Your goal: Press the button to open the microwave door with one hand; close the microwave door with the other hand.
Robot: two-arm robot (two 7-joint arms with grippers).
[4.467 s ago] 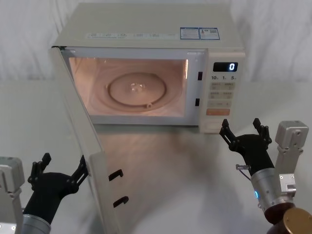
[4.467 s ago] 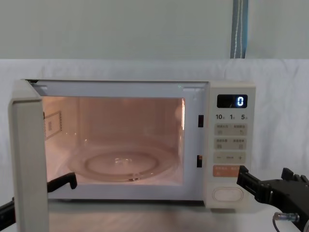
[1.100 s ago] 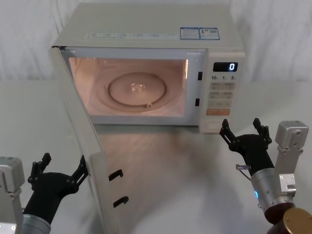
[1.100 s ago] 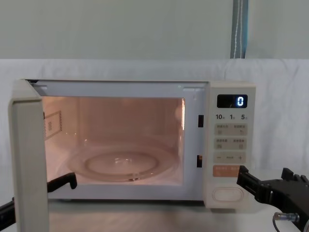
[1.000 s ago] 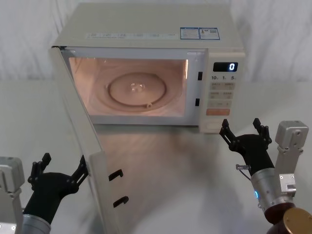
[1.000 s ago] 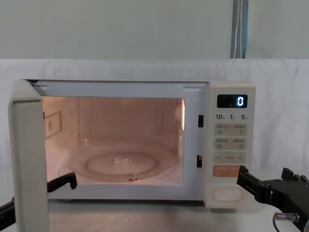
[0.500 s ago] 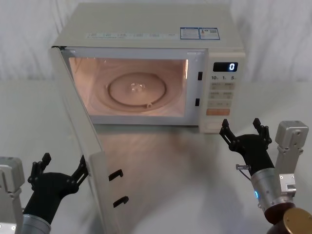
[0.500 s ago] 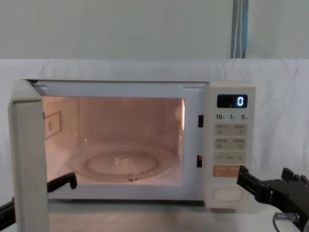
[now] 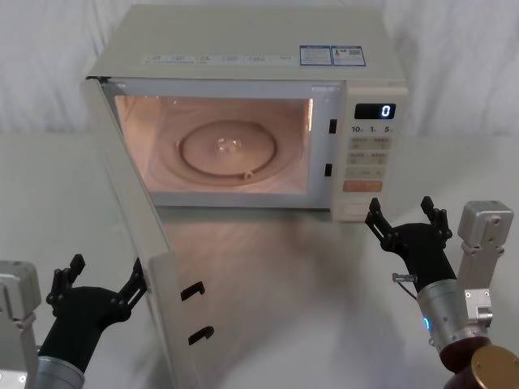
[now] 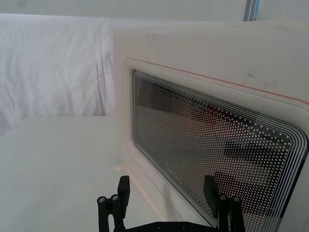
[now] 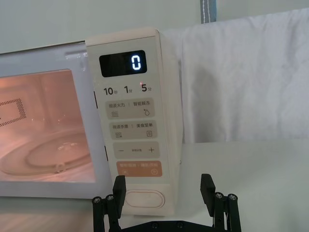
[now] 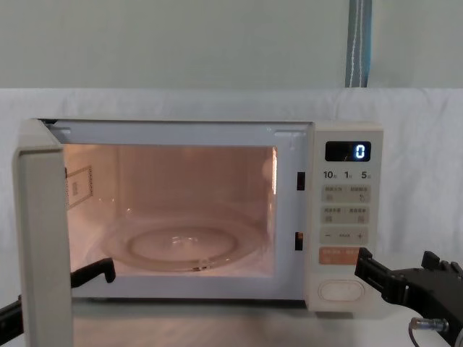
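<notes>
The microwave door (image 9: 134,227) stands swung wide open to the left, and its edge faces the chest view (image 12: 43,238). My left gripper (image 9: 108,269) is open low at the front left, just outside the door's free edge. Its dark dotted window (image 10: 207,145) lies close ahead of that open left gripper (image 10: 167,186). My right gripper (image 9: 401,209) is open in front of the control panel's lower end. The oval door button (image 11: 144,198) sits a short way beyond the right gripper (image 11: 163,183), not touched.
The lit cavity holds a glass turntable (image 9: 229,150). The display (image 12: 348,151) reads 0. The microwave stands on a white cloth-covered table (image 9: 292,292) with a white drape behind it. There is free tabletop between the two arms.
</notes>
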